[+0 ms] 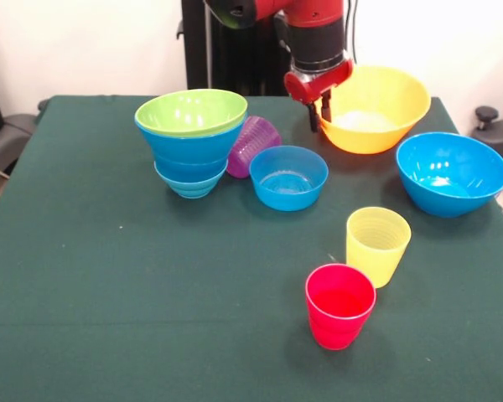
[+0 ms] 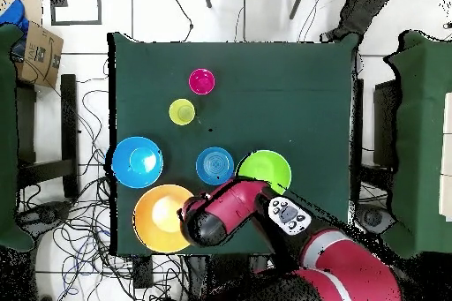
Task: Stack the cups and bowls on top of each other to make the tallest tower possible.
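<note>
Front view shows the tool (image 1: 320,107) hanging from the red and black arm (image 1: 314,33) over the near left rim of the big yellow bowl (image 1: 377,107); its dark tips sit close together, and whether they pinch the rim or merely hang beside it I cannot tell. Just beside that bowl, toward the right edge of the green desk (image 1: 109,318), stands a large blue bowl (image 1: 451,172), empty and upright. A small blue bowl (image 1: 288,177) sits below and left of the tool. Touching its left side lies a purple cup (image 1: 253,144), tipped over, leaning against the tower (image 1: 192,142): a lime green bowl on top, a larger blue one beneath, small blue ones lowest. Nearest the camera stand a yellow cup (image 1: 377,245) and a red cup (image 1: 339,305), both upright, close together.

Overhead view hides the tool under the arm (image 2: 229,214), which also covers part of the yellow bowl (image 2: 161,218) and the edge of the tower (image 2: 265,170). The purple cup does not show here. This view does show the spacing plainly: large blue bowl (image 2: 137,161), small blue bowl (image 2: 214,165), yellow cup (image 2: 182,111) and red cup (image 2: 201,80) all apart from one another on the desk (image 2: 282,86).
</note>
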`<control>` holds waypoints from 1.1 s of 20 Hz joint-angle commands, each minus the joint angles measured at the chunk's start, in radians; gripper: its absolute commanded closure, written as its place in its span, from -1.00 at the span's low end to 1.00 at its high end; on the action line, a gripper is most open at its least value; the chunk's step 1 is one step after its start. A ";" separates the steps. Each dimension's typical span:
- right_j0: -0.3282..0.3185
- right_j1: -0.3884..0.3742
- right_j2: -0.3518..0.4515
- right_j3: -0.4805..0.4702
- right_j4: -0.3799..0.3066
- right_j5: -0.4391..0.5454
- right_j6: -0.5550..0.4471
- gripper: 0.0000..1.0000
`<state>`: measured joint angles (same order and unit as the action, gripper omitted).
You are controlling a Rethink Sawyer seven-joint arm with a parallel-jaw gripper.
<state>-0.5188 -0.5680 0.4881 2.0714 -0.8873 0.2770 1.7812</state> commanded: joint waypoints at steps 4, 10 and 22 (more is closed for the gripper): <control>-0.005 0.066 -0.024 -0.090 0.024 -0.041 0.073 1.00; -0.012 0.072 -0.012 -0.095 0.039 -0.015 0.047 1.00; -0.026 -0.012 0.027 -0.007 0.127 0.077 0.032 1.00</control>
<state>-0.5371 -0.5724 0.4880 2.0767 -0.8107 0.2739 1.7812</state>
